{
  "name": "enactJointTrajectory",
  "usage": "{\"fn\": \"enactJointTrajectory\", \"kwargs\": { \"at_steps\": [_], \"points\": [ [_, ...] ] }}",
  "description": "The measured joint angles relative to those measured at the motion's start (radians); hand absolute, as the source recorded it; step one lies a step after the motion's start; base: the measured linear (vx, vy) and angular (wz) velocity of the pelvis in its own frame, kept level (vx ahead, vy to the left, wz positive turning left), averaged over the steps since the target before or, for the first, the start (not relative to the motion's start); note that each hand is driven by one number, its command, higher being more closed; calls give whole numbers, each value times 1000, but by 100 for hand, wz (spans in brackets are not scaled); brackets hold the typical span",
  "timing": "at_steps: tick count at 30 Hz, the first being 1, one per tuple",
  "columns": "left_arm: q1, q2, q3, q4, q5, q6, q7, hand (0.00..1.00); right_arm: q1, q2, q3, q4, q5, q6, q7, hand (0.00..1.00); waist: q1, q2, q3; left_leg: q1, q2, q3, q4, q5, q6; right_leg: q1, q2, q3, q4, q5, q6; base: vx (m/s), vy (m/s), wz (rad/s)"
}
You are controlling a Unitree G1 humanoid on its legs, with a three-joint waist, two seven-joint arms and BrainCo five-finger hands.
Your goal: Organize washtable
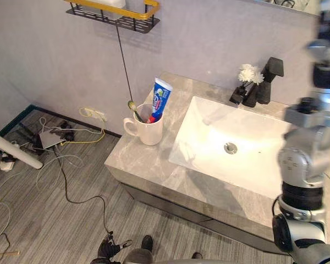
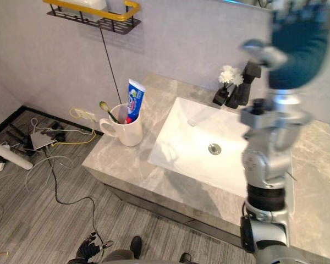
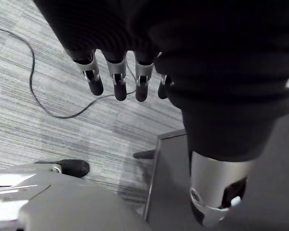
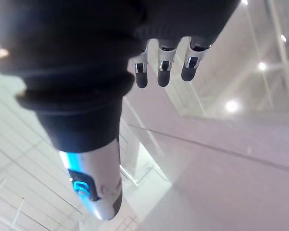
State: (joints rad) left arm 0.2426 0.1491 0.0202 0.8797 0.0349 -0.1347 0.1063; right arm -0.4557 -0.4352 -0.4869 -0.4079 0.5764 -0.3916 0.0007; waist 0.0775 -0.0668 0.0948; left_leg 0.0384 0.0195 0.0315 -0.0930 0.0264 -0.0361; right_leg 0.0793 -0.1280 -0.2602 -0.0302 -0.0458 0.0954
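Observation:
A white mug point(image 1: 147, 130) stands near the left end of the grey stone washtable point(image 1: 154, 168). In the mug are an upright blue-and-white toothpaste tube point(image 1: 160, 99) and a toothbrush point(image 1: 135, 110). My right hand point(image 2: 298, 41) is raised high above the table's right side; its fingers point(image 4: 162, 67) are straight and hold nothing. My left hand point(image 3: 130, 33) hangs low beside the table's front edge over the floor. Its fingers point(image 3: 118, 83) are relaxed and empty.
A white sink point(image 1: 236, 146) is set into the tabletop. A black tap point(image 1: 265, 82) and a small black vase of white flowers point(image 1: 247, 82) stand behind it. A black wall shelf with a yellow rail point(image 1: 114, 14) hangs above. Cables and a power strip point(image 1: 52, 137) lie on the floor at left.

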Motion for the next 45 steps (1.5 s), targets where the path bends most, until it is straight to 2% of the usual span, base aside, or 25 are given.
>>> {"fn": "enactJointTrajectory", "kwargs": {
  "at_steps": [1, 4, 7, 9, 11, 16, 19, 21, 24, 29, 32, 34, 40, 45],
  "points": [
    [1, -10, 16, 2, 4, 0, -2, 0, 27, -16, -70, 0, -8, -14, -22, 0, -12, 5, -6, -1, 0, 1, 0, 0, 0, -5, 0, 6, 1, 0, 0, -34, 1, -8],
    [1, -23, 36, 5, 4, 0, -8, 0, 143, -26, -243, 9, -29, -47, -67, 0, -24, 13, -37, -11, 5, 21, -1, -1, 0, -32, 4, 20, 6, 0, 0, -29, -4, -18],
    [3, -30, 64, 17, 4, 0, -16, 0, 270, -13, -351, 85, -45, -51, -111, 0, -64, 14, -50, -11, 7, 27, -1, -1, 0, -37, 6, 26, 8, 0, 0, -18, -10, -8],
    [1, -34, 77, 19, 4, 1, -19, 0, 374, 40, -437, 165, -82, -40, -144, 0, -71, 13, -72, -16, 12, 43, -2, -3, -3, -51, 8, 43, 8, 1, 0, -18, -7, -19],
    [1, -37, 88, 19, 4, 1, -19, 0, 416, 74, -460, 224, -110, -26, -166, 0, -83, 11, -78, -14, 13, 48, -2, -4, -4, -51, 8, 46, 8, 2, 0, -17, -6, -13],
    [-5, -73, 150, 36, 4, 6, -22, 0, 573, 255, -496, 400, -255, 85, -269, 0, -115, 17, -104, -7, 16, 74, -2, -12, -4, -59, 10, 71, 8, 4, 0, -11, 2, -15],
    [-13, -106, 171, 34, 4, 14, -28, 0, 629, 334, -495, 436, -274, 114, -312, 0, -119, 30, -113, 0, 18, 88, -2, -15, -1, -56, 6, 77, 8, 4, 2, 2, 3, -10],
    [-24, -148, 192, 33, 4, 17, -40, 0, 671, 431, -482, 457, -268, 135, -336, 0, -117, 32, -115, 18, 21, 110, -2, -22, 0, -44, 6, 85, 9, 4, 2, 0, 14, -13],
    [-38, -160, 190, 34, 0, 21, -39, 0, 712, 497, -389, 486, -244, 141, -348, 0, -118, 30, -114, 27, 26, 127, -2, -27, -3, -43, 4, 97, 11, 3, 2, -14, 6, -16],
    [-52, -168, 178, 34, -6, 22, -38, 0, 731, 517, -193, 612, -234, 172, -306, 0, -115, 35, -113, 49, 35, 145, -2, -33, -10, -27, 9, 99, 8, 2, 3, -1, -8, -7],
    [-59, -175, 166, 35, -17, 22, -38, 0, 735, 512, -125, 725, -231, 191, -253, 0, -107, 45, -110, 50, 37, 154, -2, -34, -12, -20, 11, 99, 6, 2, 3, 1, -5, -1],
    [-69, -174, 144, 39, -28, 22, -39, 0, 738, 508, -79, 867, -231, 223, -189, 0, -92, 48, -104, 62, 42, 161, -2, -37, -16, -8, 15, 99, 2, 2, 3, 10, -21, -4],
    [-75, -171, 115, 54, -28, 20, -39, 0, 736, 504, -42, 1059, -224, 271, -70, 0, -85, 55, -100, 65, 44, 146, -3, -37, -16, 6, 19, 82, -11, 2, 3, -5, -22, 7],
    [-90, -154, 88, 79, -28, 20, -40, 0, 736, 501, -4, 1180, -224, 285, -38, 0, -83, 53, -93, 71, 42, 128, -5, -37, -17, 25, 20, 67, -26, 3, 3, -15, -20, 10]
  ]
}}
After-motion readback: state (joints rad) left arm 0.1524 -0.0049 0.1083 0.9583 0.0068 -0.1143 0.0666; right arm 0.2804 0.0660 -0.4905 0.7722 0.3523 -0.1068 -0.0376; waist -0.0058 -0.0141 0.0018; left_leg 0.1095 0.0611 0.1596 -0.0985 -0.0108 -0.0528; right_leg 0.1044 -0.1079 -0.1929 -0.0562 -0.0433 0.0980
